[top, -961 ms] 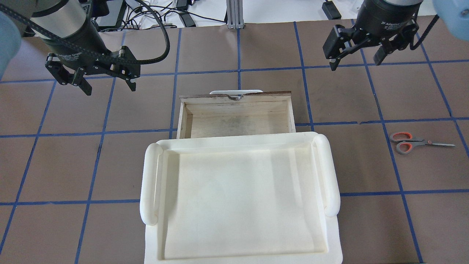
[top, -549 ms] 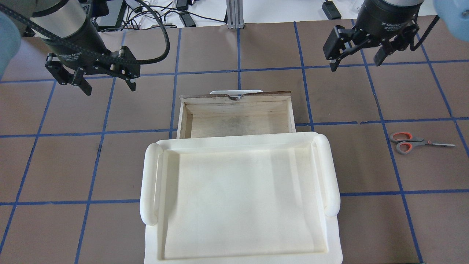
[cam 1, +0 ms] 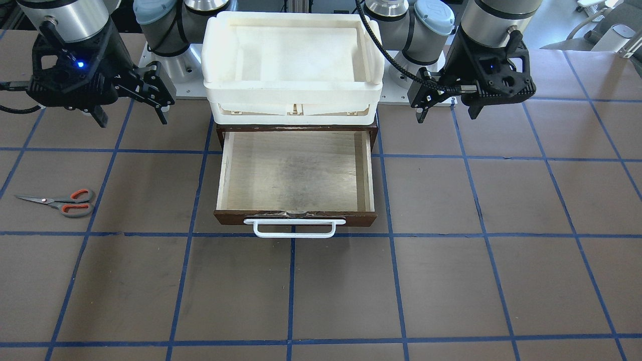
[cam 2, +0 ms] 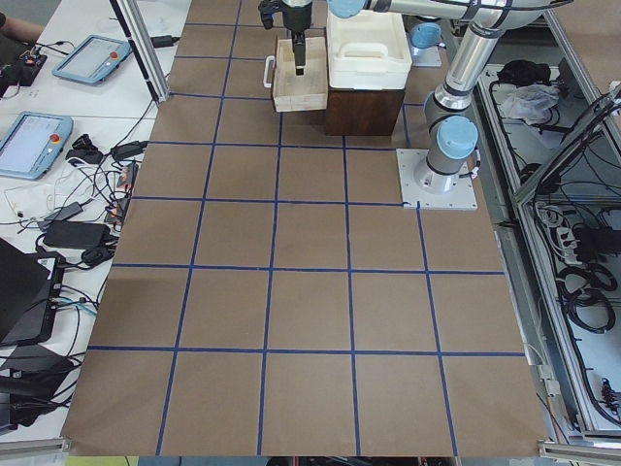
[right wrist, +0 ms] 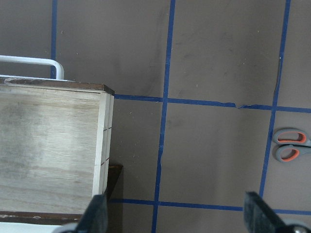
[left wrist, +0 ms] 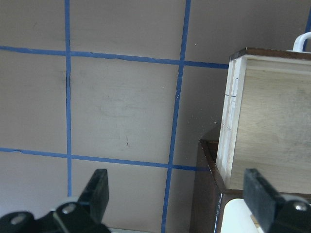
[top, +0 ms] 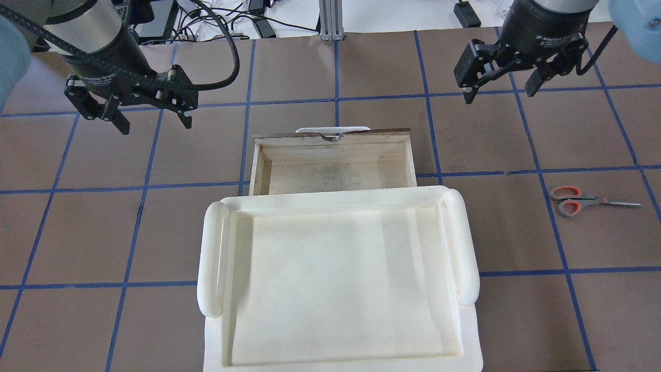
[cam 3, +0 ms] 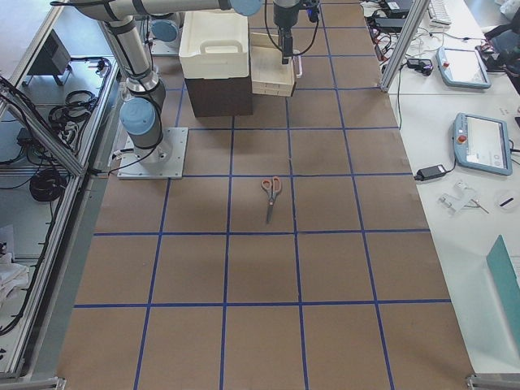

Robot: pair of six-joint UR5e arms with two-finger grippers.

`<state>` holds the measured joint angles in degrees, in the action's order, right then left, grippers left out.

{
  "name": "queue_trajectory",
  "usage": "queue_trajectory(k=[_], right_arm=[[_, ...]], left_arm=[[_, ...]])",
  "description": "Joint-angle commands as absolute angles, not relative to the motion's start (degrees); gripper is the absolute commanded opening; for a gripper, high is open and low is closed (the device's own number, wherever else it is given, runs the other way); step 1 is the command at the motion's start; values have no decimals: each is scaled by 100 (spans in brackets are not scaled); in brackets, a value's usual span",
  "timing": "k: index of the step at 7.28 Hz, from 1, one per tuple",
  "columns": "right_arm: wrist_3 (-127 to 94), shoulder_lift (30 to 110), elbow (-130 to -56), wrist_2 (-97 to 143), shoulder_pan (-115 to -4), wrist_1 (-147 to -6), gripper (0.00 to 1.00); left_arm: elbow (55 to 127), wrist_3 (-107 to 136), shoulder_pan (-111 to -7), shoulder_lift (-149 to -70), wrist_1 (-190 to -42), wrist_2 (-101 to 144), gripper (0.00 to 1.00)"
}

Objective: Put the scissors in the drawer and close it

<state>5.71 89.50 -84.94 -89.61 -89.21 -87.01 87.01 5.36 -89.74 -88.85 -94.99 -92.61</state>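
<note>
only the right gripper (top: 499,95) had turned slightly at its wrist since a second before; everything else lay as it had. it hung above the table (top: 103,232) beyond the right front corner of the drawer (top: 335,173), fingers pointing down and spread wide, grasping nothing. the left gripper (top: 155,126) hung likewise off the left corner, fingers also released. the drawer stood pulled out, its pale plywood floor in full view, below the white bin (top: 335,199) that sat on the dark cabinet (cam 3: 218,96). the scissors (top: 578,200) lay flat on the table well to the right, blades shut, handles toward the drawer.
</note>
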Motion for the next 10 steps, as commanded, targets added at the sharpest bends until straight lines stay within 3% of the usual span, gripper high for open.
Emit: queue_trajectory(k=[1,3,7,10], right_arm=[[902,8956,-8534,-8974,-8869,-8692,100],[2524,8956,-8657,-9009,-8580,-8527,100],[5590,8965,-9296,-9018,-6623,-8367,100],[5862,8799,-10193,-10130,-5898,-9050,100]], left_arm=[[8701,545,-8974,-8886,-9492,-9264,100],[8701,554,-8974,-8886,-9492,-9255,100],[8701,554,-8974,-8886,-9492,-9246,100],[8701,545,-8974,-8886,-9501,-9246,100]])
